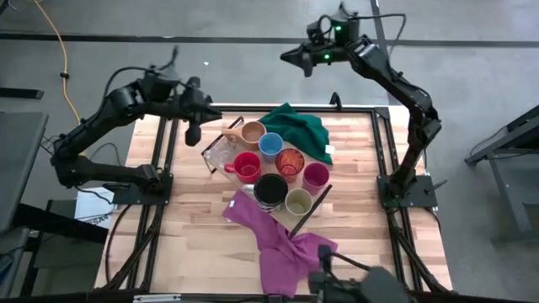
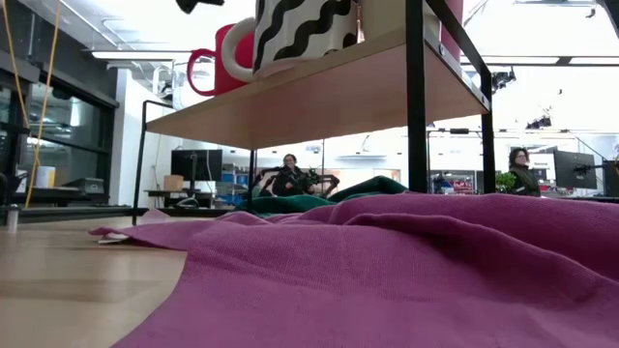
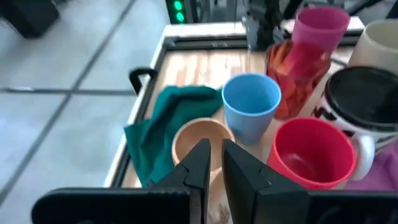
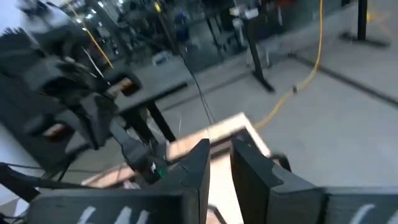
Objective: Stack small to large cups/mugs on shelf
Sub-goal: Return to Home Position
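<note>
This is a robotics lab on an open work floor. A dark left arm [image 1: 93, 135] and right arm [image 1: 396, 80] flank a black-framed wooden table [image 1: 194, 244]. Ahead of the right gripper [image 4: 219, 152], a yellow cable [image 4: 321, 31] trails over bare grey floor [image 4: 348, 106]. Farther off, people [image 2: 287, 176] sit by monitors [image 2: 196, 162] under strip lights [image 2: 145, 54].

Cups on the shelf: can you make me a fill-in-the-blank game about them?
The shelf holds ____ cups. The blue cup stands between the tan cup and the ____ patterned cup. The cloth beside the tan cup is ____. Missing words: seven; orange; green.
</note>
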